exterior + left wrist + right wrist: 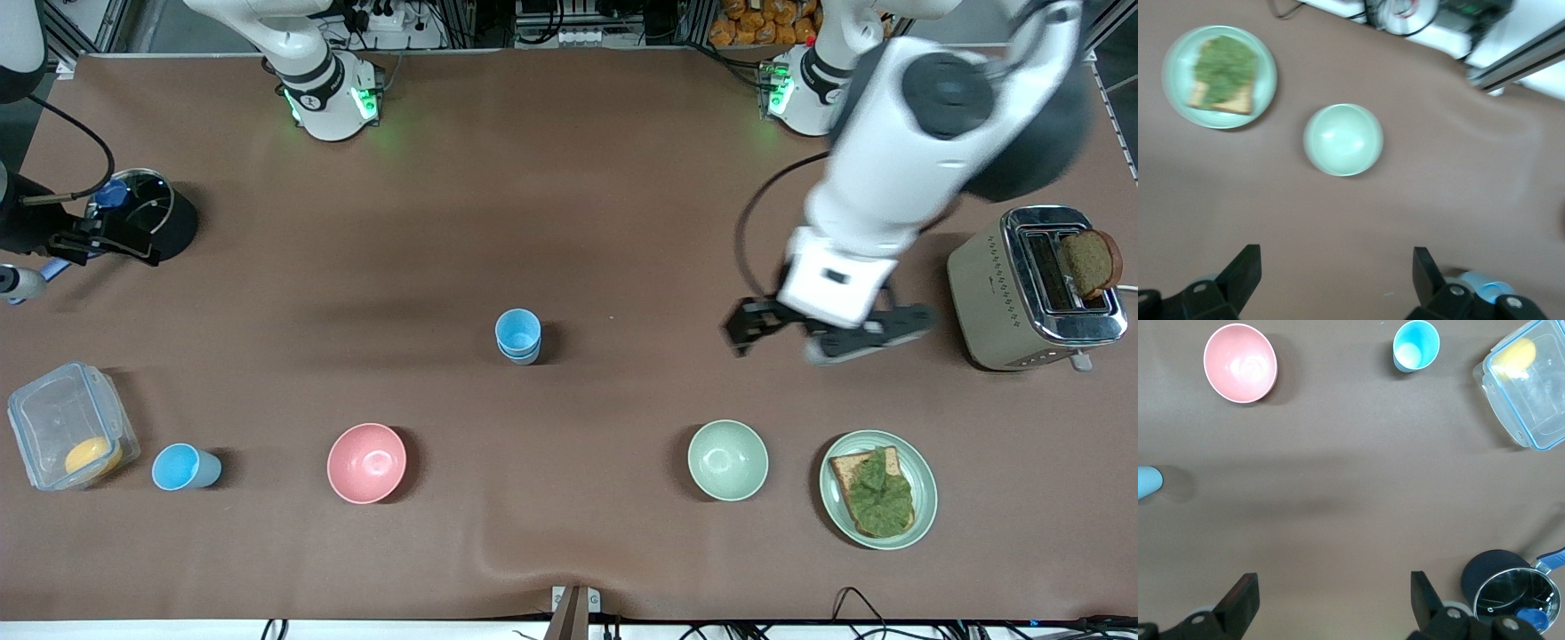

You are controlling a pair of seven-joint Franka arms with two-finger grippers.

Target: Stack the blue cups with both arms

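Two blue cups (518, 336) stand nested, one in the other, at the middle of the table; they also show in the left wrist view (1485, 287) and at the edge of the right wrist view (1148, 482). A third blue cup (184, 467) stands beside the plastic box, also in the right wrist view (1415, 345). My left gripper (822, 331) is open and empty, in the air between the stack and the toaster (1337, 277). My right gripper (111, 238) is open and empty over the pot (1335, 600).
A pink bowl (366, 462) and a green bowl (727, 460) sit nearer the front camera. A plate with toast (925, 480) is beside the green bowl. A toaster (1022, 289), a dark pot (169, 218) and a clear lidded box (62, 418) stand at the table's ends.
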